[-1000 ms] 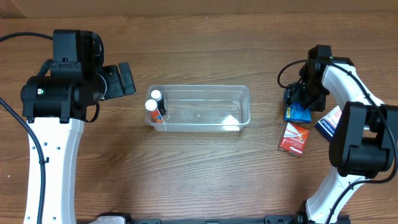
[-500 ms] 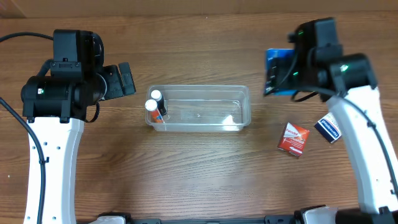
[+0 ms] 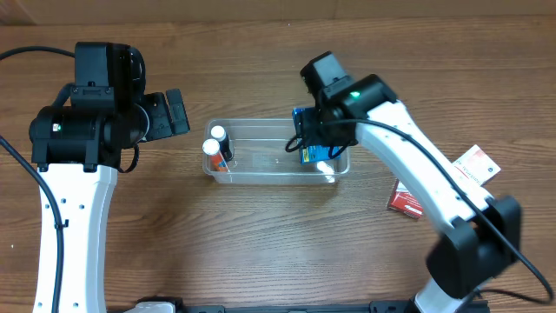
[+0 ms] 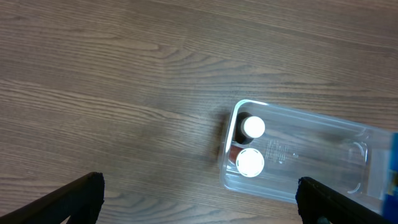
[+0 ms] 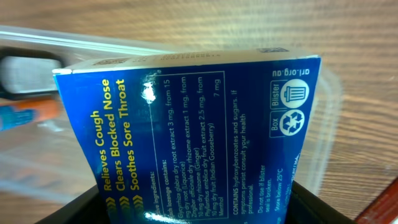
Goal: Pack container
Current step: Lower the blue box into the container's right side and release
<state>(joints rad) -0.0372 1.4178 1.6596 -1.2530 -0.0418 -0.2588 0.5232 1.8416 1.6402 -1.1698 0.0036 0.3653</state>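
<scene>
The clear plastic container (image 3: 261, 174) lies mid-table, with two white-capped bottles (image 3: 214, 143) upright at its left end; it also shows in the left wrist view (image 4: 323, 134) with the bottles (image 4: 252, 144). My right gripper (image 3: 314, 139) is shut on a blue lozenge box (image 3: 311, 155) and holds it over the container's right end. The box (image 5: 193, 130) fills the right wrist view, the container rim (image 5: 329, 118) behind it. My left gripper (image 4: 199, 199) is open and empty above bare table left of the container.
A red box (image 3: 405, 200) and a white box (image 3: 477, 163) lie on the table at the right, partly under the right arm. The left arm (image 3: 95, 122) stands at the left side.
My right gripper lifted the blue box from the table's right side and carried it left, to above the container's right end. The left arm has not moved.
</scene>
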